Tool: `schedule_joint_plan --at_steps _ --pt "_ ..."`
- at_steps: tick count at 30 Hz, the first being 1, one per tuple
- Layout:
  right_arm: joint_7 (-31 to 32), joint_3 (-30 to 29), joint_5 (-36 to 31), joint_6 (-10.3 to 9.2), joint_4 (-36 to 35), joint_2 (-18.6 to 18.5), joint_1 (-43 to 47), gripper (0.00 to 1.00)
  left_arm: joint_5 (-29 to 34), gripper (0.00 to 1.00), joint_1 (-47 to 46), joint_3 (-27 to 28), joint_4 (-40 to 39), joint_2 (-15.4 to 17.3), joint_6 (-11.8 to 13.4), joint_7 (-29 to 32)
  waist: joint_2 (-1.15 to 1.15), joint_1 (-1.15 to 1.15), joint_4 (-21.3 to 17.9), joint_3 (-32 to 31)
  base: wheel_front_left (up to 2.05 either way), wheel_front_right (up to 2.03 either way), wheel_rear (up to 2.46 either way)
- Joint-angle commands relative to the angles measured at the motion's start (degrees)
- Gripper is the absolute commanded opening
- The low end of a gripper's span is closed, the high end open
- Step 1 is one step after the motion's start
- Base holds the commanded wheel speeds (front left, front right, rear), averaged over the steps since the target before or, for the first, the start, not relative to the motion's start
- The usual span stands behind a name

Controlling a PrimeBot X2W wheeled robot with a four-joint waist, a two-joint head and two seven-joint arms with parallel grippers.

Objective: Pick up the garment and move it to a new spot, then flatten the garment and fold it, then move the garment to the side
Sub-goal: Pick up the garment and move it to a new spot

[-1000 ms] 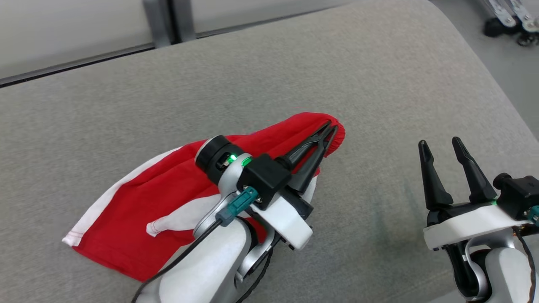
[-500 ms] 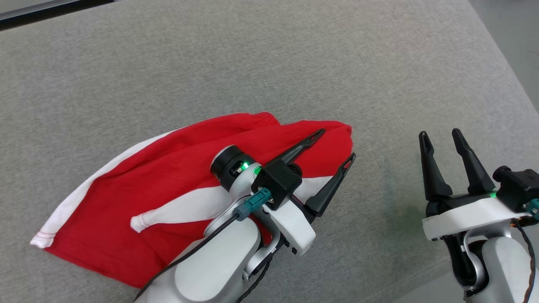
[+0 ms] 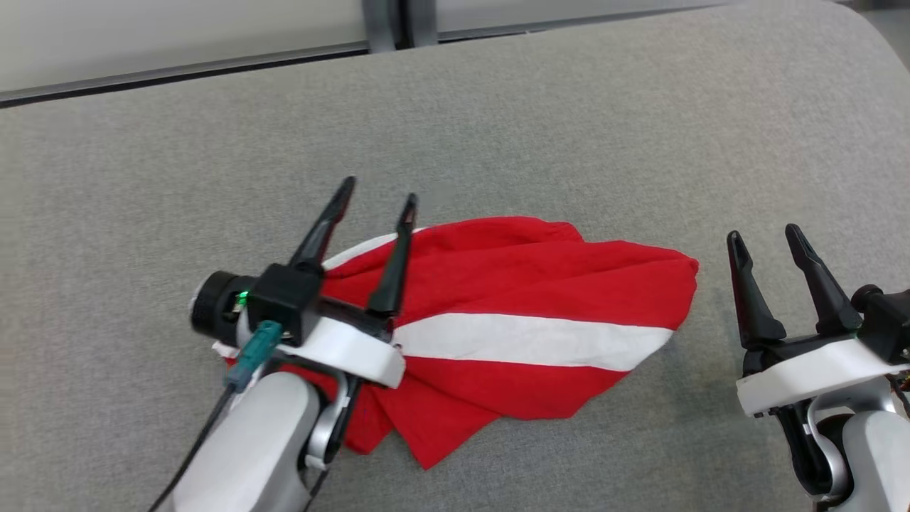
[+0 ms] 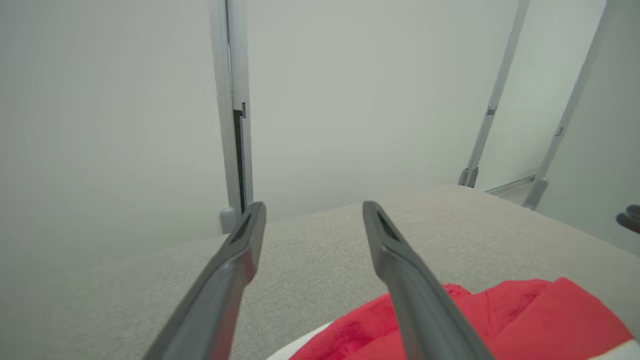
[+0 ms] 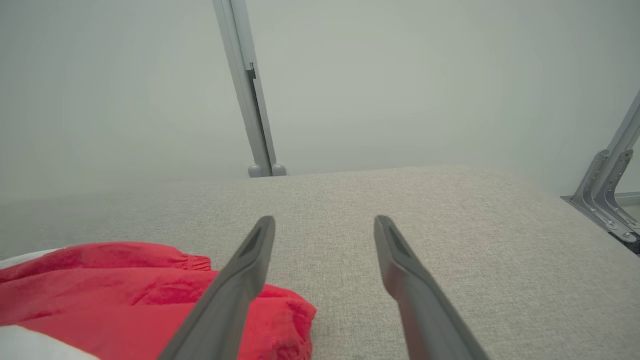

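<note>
A red garment with a white stripe point(image 3: 519, 313) lies loosely bunched on the grey padded surface point(image 3: 569, 128), its right tip near the right arm. My left gripper point(image 3: 377, 193) hovers over the garment's left end, open and holding nothing. In the left wrist view the red cloth point(image 4: 525, 315) sits low at the right, beside the open left gripper point(image 4: 314, 212). My right gripper point(image 3: 761, 238) stands open just right of the garment's tip, empty. The right wrist view shows the garment point(image 5: 125, 285) at the lower left, next to the open right gripper point(image 5: 325, 222).
A pale wall with a grey vertical post point(image 3: 387, 21) runs behind the surface's far edge. The surface's rounded right edge point(image 3: 881, 43) drops off at the upper right. Metal brackets point(image 5: 610, 200) stand beyond the right edge.
My left gripper let go of the garment's tip, opened, and pulled back to the left end. The garment now lies spread with its stripe showing. The head camera shifted.
</note>
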Motion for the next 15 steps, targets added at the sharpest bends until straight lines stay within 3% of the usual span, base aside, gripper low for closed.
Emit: schedule_joint_plan --at_steps 1,9,15 --pt "0.48 -0.35 -0.55 0.0 -0.44 -0.58 0.83 1.0 -0.3 1.0 1.34 1.55 -0.7 1.06 0.71 -0.22 0.0 0.0 2.82 -2.62 0.0 0.0 0.0" --pt "2.68 -0.24 -1.19 0.0 -2.35 -0.05 3.31 1.0 -2.4 1.0 10.95 13.38 -3.8 6.44 2.58 -0.18 0.0 0.0 5.45 -5.91 0.0 0.0 0.0" --pt "3.85 -0.34 -1.74 0.0 -3.24 0.17 5.36 1.0 -3.1 1.0 18.32 17.99 -6.05 8.76 1.34 -0.18 0.0 0.0 6.32 -8.44 0.0 0.0 0.0"
